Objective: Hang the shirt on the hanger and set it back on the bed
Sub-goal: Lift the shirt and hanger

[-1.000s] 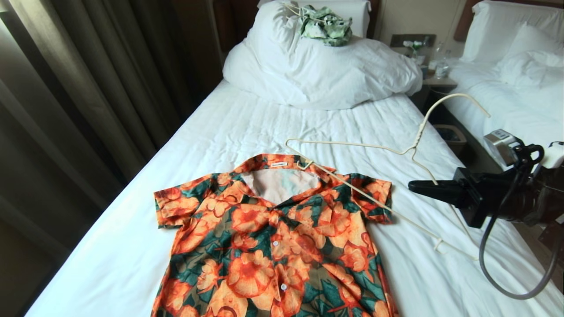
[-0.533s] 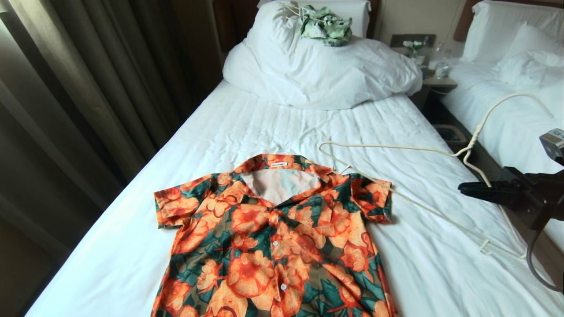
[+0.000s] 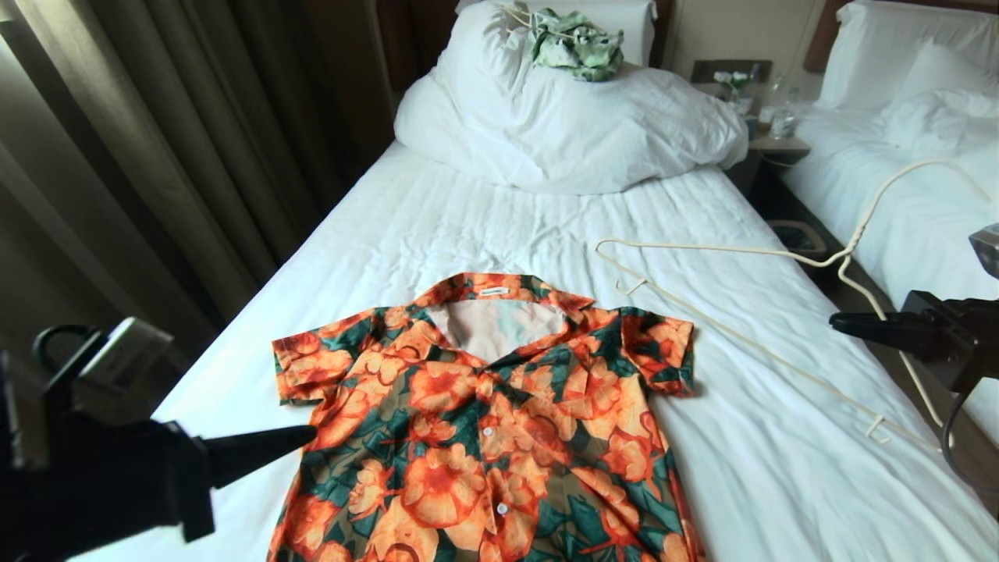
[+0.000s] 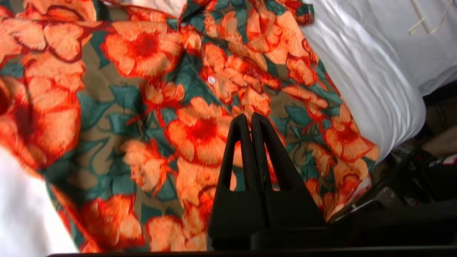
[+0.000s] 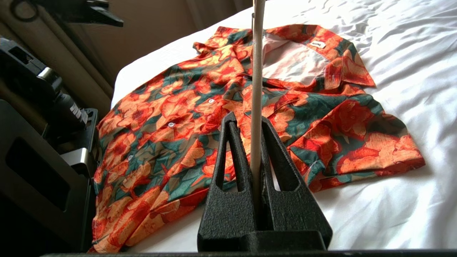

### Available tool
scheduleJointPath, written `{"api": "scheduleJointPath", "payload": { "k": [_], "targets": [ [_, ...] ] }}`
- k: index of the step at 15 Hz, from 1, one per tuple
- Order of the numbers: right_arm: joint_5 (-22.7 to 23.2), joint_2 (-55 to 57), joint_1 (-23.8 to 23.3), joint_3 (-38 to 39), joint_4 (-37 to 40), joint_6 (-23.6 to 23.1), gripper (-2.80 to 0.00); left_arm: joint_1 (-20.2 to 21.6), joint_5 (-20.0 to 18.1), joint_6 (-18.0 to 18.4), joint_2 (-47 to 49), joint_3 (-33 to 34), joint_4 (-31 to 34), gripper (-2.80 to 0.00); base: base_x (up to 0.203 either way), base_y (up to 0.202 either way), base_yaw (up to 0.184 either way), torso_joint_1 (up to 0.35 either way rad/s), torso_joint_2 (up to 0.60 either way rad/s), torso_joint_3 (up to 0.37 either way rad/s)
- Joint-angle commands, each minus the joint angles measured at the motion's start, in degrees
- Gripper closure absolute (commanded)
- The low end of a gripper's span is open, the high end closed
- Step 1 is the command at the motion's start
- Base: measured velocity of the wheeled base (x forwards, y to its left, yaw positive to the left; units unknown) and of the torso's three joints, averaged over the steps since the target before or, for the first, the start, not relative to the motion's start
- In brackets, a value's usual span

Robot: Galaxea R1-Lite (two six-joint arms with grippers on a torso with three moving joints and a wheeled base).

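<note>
Floral shirt lies flat on the bed, under the empty, closed left gripper. Right gripper, beyond the shirt's sleeve, pinches the wire hanger. Duvet and green garment lie far ahead.

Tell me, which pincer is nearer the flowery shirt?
The left. The left pincer hovers at the shirt beside its sleeve; the right pincer is off past the bed's other edge, gripping the hanger.
</note>
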Motion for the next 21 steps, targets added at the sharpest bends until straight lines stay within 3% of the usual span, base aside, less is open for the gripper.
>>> {"api": "scheduleJointPath", "payload": {
  "k": [1,4,7,8,9,15,21],
  "targets": [
    [0.49,2.37,-0.17,-1.22,-0.42,0.90,0.00,-2.52,-0.01,-1.57,19.45,-5.77,-7.29,0.00,0.000,0.000,0.000,0.000,0.00,0.000],
    [0.49,1.58,-0.36,-1.30,-0.42,1.38,0.00,-3.89,2.55,-3.36,35.38,-19.74,-13.23,0.00,0.000,0.000,0.000,0.000,0.00,0.000],
    [0.49,1.83,-0.35,-1.91,0.44,1.52,0.00,-1.54,4.28,-3.71,46.38,-34.54,-13.82,0.00,0.000,0.000,0.000,0.000,0.00,0.000],
    [0.49,1.78,-0.46,-2.49,1.82,1.52,0.00,-0.87,4.54,-3.84,48.92,-37.67,-12.46,-2.48,0.000,0.000,0.000,0.000,0.00,0.000],
    [0.49,1.76,-0.54,-2.76,2.36,1.48,0.00,-0.57,4.69,-3.89,50.62,-38.97,-11.82,-2.80,0.000,0.000,0.000,0.000,0.00,0.000],
    [0.49,1.94,-0.54,-3.07,2.58,1.43,0.00,0.95,6.81,-3.94,60.60,-47.92,-10.95,-2.80,0.000,0.000,0.000,0.000,0.00,0.000],
    [0.49,2.11,-0.27,-3.15,2.49,1.43,0.00,2.73,7.89,-4.30,62.26,-48.77,-10.96,-2.80,0.000,0.000,0.000,0.000,0.00,0.000]
  ]
}}
